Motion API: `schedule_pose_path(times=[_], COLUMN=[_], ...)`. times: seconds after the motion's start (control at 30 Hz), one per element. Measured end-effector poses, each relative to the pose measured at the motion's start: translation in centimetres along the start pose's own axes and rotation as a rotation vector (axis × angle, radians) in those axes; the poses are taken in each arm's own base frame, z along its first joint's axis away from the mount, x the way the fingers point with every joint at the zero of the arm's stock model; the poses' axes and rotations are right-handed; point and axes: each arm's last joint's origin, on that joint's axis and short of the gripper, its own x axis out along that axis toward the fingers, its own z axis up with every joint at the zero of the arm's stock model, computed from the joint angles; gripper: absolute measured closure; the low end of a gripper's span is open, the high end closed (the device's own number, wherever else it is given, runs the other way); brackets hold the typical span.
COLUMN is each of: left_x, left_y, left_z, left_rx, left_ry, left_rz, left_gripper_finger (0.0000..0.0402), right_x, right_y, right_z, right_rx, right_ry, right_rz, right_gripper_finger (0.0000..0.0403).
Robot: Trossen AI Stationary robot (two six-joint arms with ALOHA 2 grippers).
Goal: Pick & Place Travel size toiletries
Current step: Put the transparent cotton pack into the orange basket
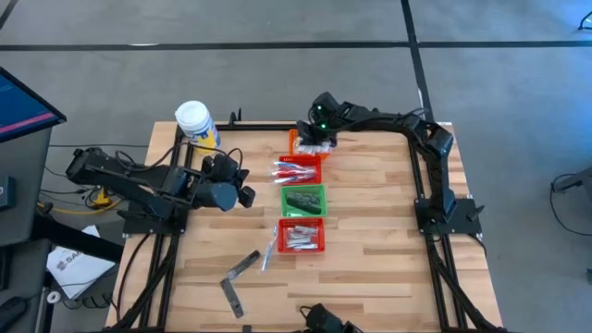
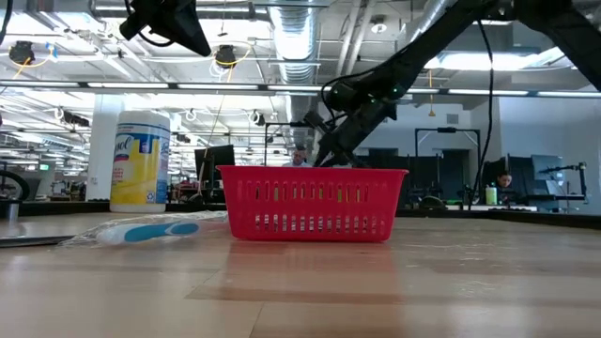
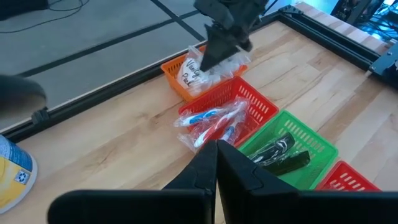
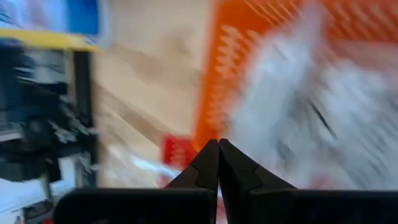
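At twelve o'clock on the table, over the orange basket [image 1: 298, 141], my right gripper [image 1: 315, 143] hangs with its two fingers pressed together. I cannot tell whether it has a corner of a clear sachet [image 3: 194, 70] nipped between them; the sachets sit heaped in that basket right under it.

Sorting looks well along, I judge. Down the middle of the table runs a row of four small baskets: orange at the far end, then a red basket [image 1: 316, 175] with wrapped toothbrushes [image 3: 208, 121], a green basket [image 1: 319, 191] with dark flat strips [image 3: 278, 152], and a near red basket [image 1: 319, 245] holding silvery tubes [image 1: 298, 237].

Left to do: at about seven o'clock from the row, dark strips [image 1: 240, 266] and one pale wrapped item [image 1: 268, 253] lie loose on the wood.

My left gripper [image 3: 217, 148], fingers shut and empty, waits at nine o'clock near the white jar [image 1: 196, 124].

Writing: the sachet bears dark cursive print I cannot make out; the jar's yellow label is not legible either.
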Motion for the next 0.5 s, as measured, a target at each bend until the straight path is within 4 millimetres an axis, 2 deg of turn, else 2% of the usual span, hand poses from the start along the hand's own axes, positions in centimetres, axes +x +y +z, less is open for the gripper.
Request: schedule_pose_path(times=[0.1, 0.5], left_x=[-0.02, 0.01], left_y=[-0.02, -0.04], left_z=[-0.01, -0.01], left_rx=[0.002, 0.0], left_ry=[0.0, 0.008], left_rz=[-0.001, -0.008], left_gripper_finger=[0.04, 0.04], right_x=[0.82, 0.62], right_y=[0.16, -0.4], right_z=[0.03, 0.15], right_rx=[-0.017, -0.002], right_ry=[-0.007, -0.007], right_rz=[0.021, -0.024], right_gripper_finger=[0.0402, 0.0403])
